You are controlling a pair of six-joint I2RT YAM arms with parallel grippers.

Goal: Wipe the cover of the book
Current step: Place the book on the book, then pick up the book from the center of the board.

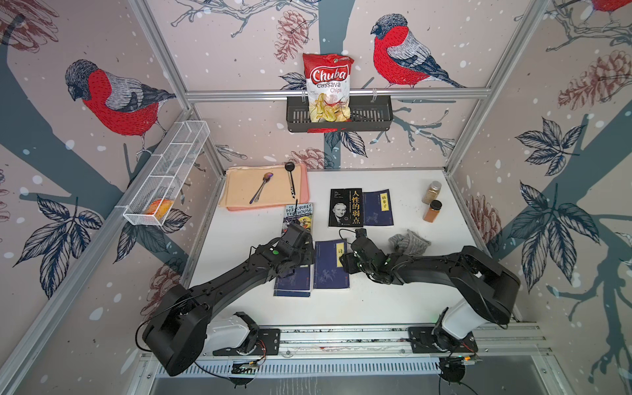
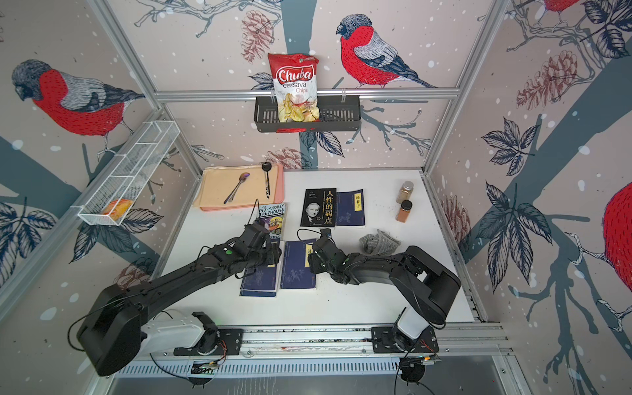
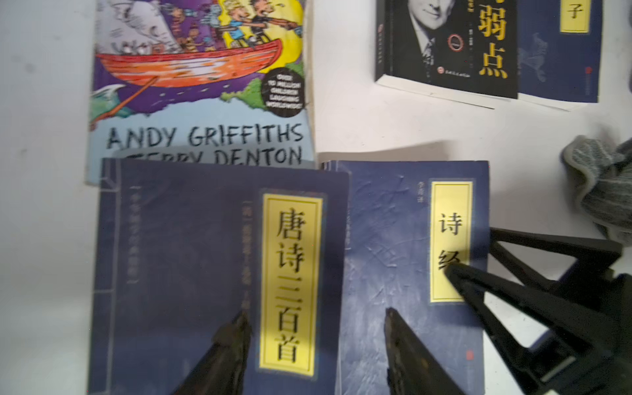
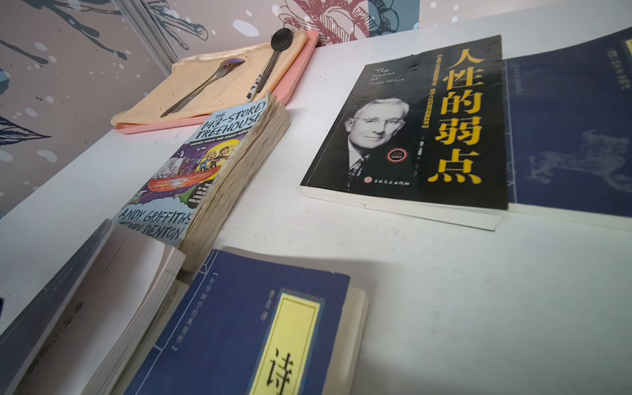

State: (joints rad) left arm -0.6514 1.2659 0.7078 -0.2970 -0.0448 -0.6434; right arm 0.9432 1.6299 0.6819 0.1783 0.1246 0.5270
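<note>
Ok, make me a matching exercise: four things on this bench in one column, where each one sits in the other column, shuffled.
1 chips bag
2 grey cloth
3 metal spoon
4 Treehouse book

A on the peach mat
B lower edge under a blue book
C in the black wall basket
D crumpled on the bare table

Pairs: 1-C, 2-D, 3-A, 4-B

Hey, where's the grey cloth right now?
In both top views the grey cloth lies crumpled on the table, on the right side, between the orange spice jar and the right arm.
</note>
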